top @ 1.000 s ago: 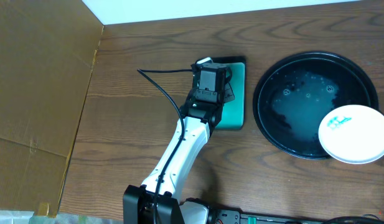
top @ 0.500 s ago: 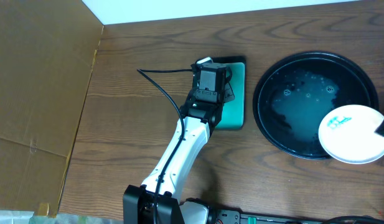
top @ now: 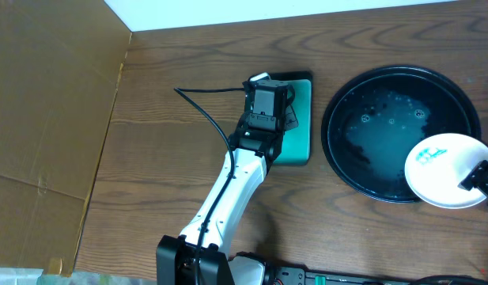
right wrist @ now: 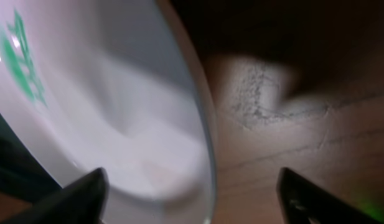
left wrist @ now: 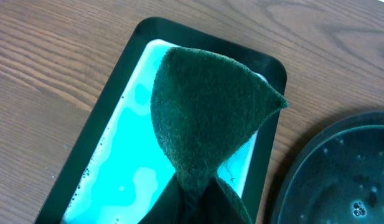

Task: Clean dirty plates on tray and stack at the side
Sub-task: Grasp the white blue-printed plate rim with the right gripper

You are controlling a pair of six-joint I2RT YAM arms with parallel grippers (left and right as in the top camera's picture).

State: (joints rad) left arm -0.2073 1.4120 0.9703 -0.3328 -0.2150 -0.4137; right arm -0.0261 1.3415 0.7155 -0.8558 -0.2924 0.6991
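Left side of the desk (top: 172, 158): bare wood, with brown cardboard along the far left edge.

Left end effector (left wrist: 195, 200) is clamped on a dark green sponge (left wrist: 204, 112). It holds the sponge just above the small teal-lined sponge tray (left wrist: 94, 127). We cannot tell whether the sponge's tip touches the liquid.

Further right is the black tray (top: 338, 103), its floor wet and glossy. We find only one plate (top: 453, 178) in view. It is white and lies at the tray's lower right, partly over the rim. A teal design (top: 428, 156) shows on it.

Far right, the right end effector (top: 482, 179) is at the plate's edge. In the wrist view its fingers (right wrist: 76, 196) are spread, and the plate's rim runs between them without being pinched.

Our reading of the step is taking hold of the dirty plate, with scrubbing to follow. The next move calls for closing squarely on the thin rim so the plate does not slip or tip. The sponge then has to come across to the plate.
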